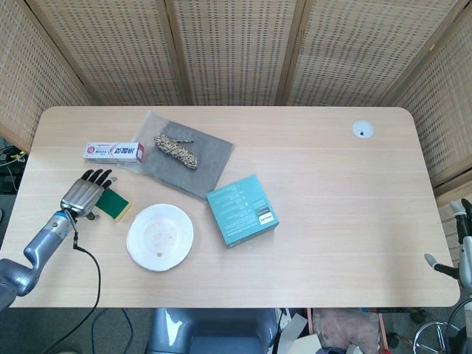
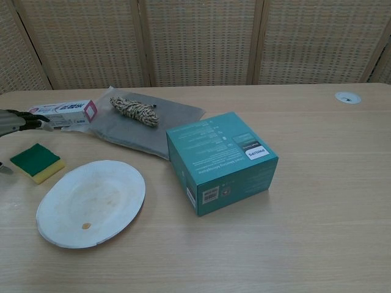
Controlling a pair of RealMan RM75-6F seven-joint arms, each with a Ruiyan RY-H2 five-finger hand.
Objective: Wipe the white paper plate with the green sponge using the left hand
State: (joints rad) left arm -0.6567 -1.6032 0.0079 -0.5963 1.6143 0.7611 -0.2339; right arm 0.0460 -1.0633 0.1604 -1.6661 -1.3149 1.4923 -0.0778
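Woven cane screens stood behind the pale wooden table [image 1: 332, 206], which carried every item shown. My left hand [image 1: 85, 195] hovered near the table's left edge with its fingers spread and empty, the fingertips [image 2: 38, 118] beside and behind the green sponge [image 1: 112, 203]; whether they touched it could not be told. That sponge, green on top with a yellow underside, lay flat just beside the white paper plate [image 1: 160, 237], on the side toward the left edge. The plate sat near the front edge, left of centre, with faint brown smears and one small brown spot on its face. A teal box [image 1: 243, 210] stood near the table's centre, apart from the plate. A grey sheet [image 1: 184, 156] lay toward the back edge, bearing a bundle of twisted rope [image 1: 175, 150], and a toothpaste carton [image 1: 113, 152] touched the sheet's left edge. My right hand [image 1: 456, 254] hung off the table's right front corner, its fingers apart, holding nothing.
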